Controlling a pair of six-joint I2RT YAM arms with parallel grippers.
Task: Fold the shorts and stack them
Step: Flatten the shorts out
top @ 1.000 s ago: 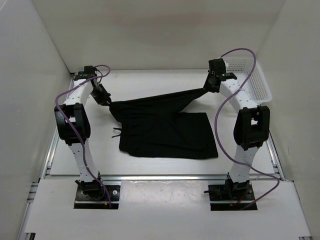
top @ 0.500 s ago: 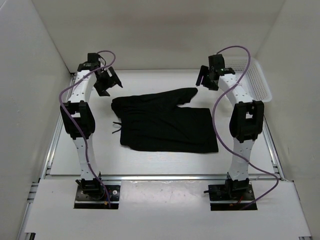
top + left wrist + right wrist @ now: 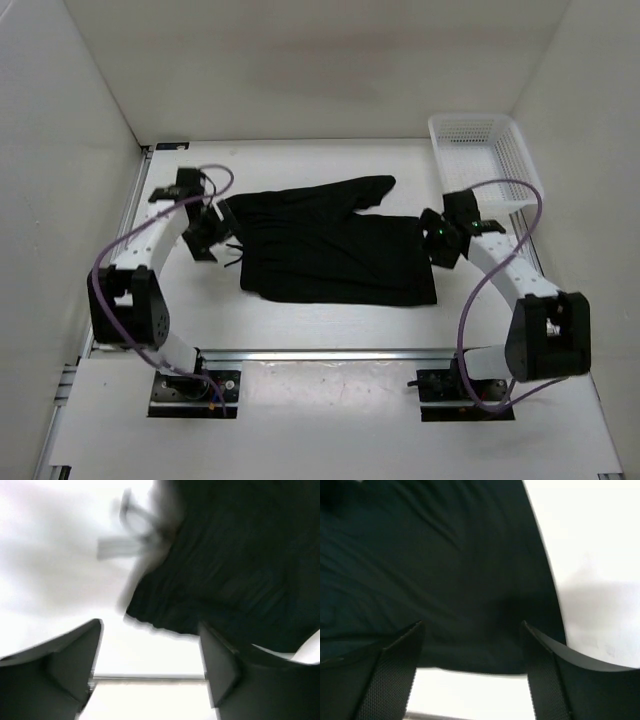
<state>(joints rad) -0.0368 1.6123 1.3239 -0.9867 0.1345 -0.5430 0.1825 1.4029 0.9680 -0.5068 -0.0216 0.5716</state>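
Top cam: high at the near side, looking down over the whole surface [image 3: 300, 325]. Wrist cams look down close-up (left one blurry); all three share the shorts [image 3: 330, 255].

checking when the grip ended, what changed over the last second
Both grippers let go of the shorts, whose lifted far edge dropped flat on the table. The left gripper then came down by the shorts' left edge and the right gripper by their right edge, both open. The white basket stayed at the far right corner.
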